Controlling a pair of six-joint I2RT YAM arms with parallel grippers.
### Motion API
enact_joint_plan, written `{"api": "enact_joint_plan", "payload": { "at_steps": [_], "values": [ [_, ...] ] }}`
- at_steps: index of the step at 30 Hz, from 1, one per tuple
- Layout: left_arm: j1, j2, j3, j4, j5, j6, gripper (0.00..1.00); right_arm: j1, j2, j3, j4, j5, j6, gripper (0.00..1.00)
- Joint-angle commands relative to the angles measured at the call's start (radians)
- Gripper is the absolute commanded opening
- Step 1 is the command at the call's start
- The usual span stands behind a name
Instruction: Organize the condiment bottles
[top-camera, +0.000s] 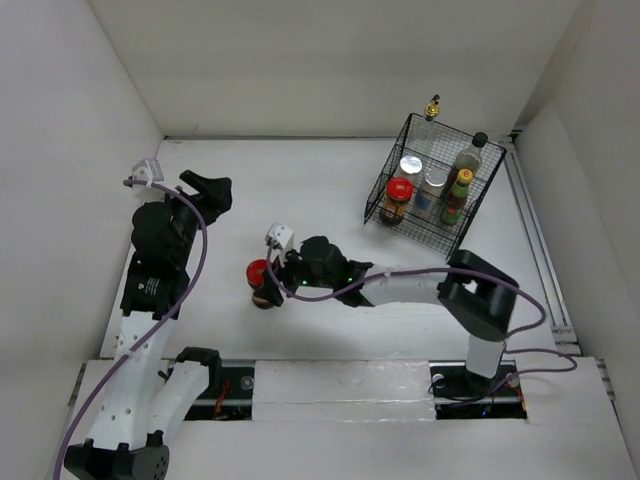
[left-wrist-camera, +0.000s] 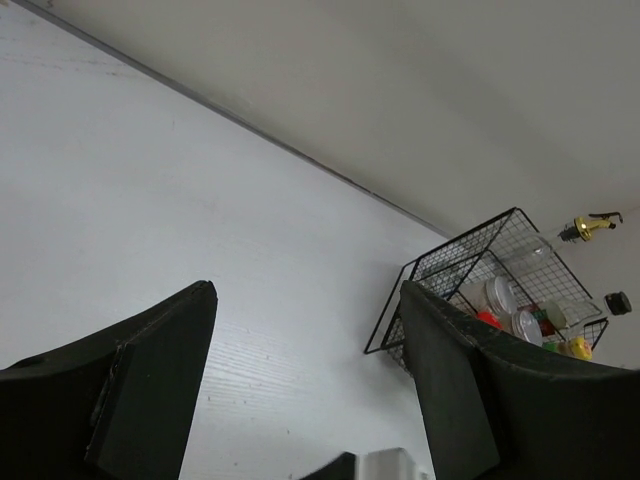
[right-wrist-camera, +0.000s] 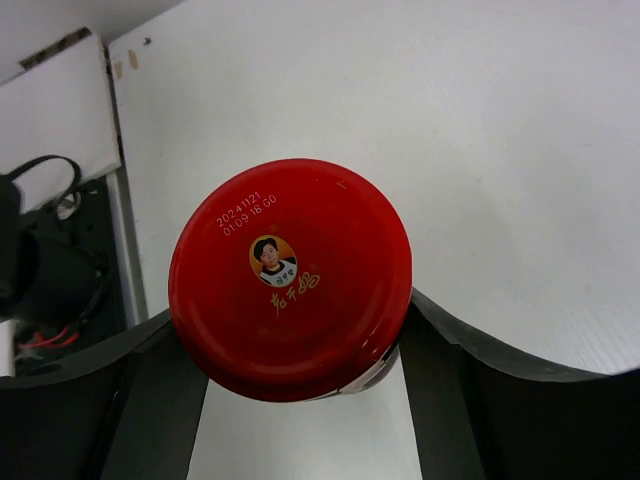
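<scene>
**Top external.** Red-lidded jar (top-camera: 258, 272): upright, over the table (top-camera: 300, 180), well left of the black wire basket (top-camera: 455, 131), nearer the arm bases. Right gripper (top-camera: 267, 288) is at it. Left gripper (top-camera: 205, 188): farther left of the basket, empty.

**Left wrist.** Jaws spread, nothing between them.

**Right wrist.** Lid faces the camera, long axis vertical. Fingers (right-wrist-camera: 150, 400) flank the jar closely; whether they are clamped cannot be told.

**Step (judged).** Pick-up of this jar. Next: an upright carry to the basket.

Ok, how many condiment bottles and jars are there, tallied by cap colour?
Red-lidded jars: 2
Silver-capped jars: 2
Yellow-capped bottle: 1
Black-capped bottle: 1
Gold-topped bottle: 1
Total: 7
</scene>
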Motion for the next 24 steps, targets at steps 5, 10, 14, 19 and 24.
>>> {"api": "enact_joint_plan", "payload": {
  "at_steps": [5, 10, 14, 19, 24],
  "values": [
    [-0.004, -0.003, 0.000, 0.080, 0.095, 0.014, 0.71, -0.088, -0.579, -0.142, 0.065, 0.230, -0.001, 0.56],
    [-0.004, 0.006, -0.011, 0.113, 0.155, 0.014, 0.76, -0.231, -0.875, -0.219, -0.171, 0.480, 0.008, 0.54],
    [-0.004, 0.026, -0.020, 0.137, 0.191, 0.014, 0.78, -0.372, -1.031, -0.257, -0.339, 0.705, 0.059, 0.54],
    [-0.004, 0.061, -0.029, 0.146, 0.229, 0.004, 0.81, -0.536, -1.053, -0.289, -0.388, 0.764, 0.082, 0.54],
    [-0.004, 0.098, -0.029, 0.146, 0.238, 0.004, 0.81, -0.722, -1.000, -0.299, -0.406, 0.678, 0.122, 0.53]
  ]
}}
